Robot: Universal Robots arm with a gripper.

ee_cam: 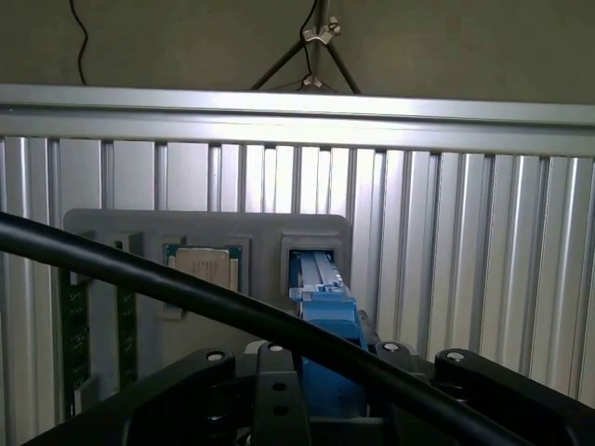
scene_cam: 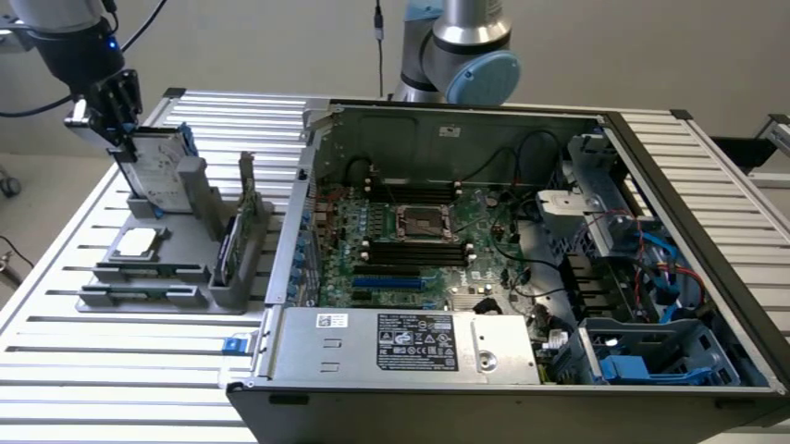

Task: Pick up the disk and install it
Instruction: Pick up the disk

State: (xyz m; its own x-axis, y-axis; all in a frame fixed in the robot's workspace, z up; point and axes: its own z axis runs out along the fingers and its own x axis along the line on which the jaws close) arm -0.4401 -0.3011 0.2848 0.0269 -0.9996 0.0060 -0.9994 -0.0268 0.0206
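As the disk (scene_cam: pixel 157 171) stands on edge in a slot of the grey holder (scene_cam: pixel 185 282), its upper end is free for a grip from above, and the claw (scene_cam: pixel 122 137) is on that end.

Item, claw: black fingers either side of the disk's upper end, seemingly clamped on it. In the wrist view the blue rail of the disk runs straight between them.

Item, disk: upright, lower part in or just above its slot (which of the two cannot be told), at the end of the holder farthest from the exterior camera, on the exterior view's left. It is well apart from the computer case (scene_cam: pixel 445 125).

Item, holder: lies on the slatted metal surface (scene_cam: pixel 74 370) just beside the case. It also carries a processor chip (scene_cam: pixel 133 242) lying flat and a memory stick (scene_cam: pixel 228 248) on edge, each in its own recess so that it can be lifted out alone.

Item, case: open-sided, showing the motherboard (scene_cam: pixel 408 236), a power supply (scene_cam: pixel 408 342) and a bay with blue fittings (scene_cam: pixel 630 363) at the exterior view's lower right.

Obstructions: the case's near wall stands between holder and interior; loose wires hang inside; a black cable (ee_cam: pixel 186 290) crosses the wrist view.
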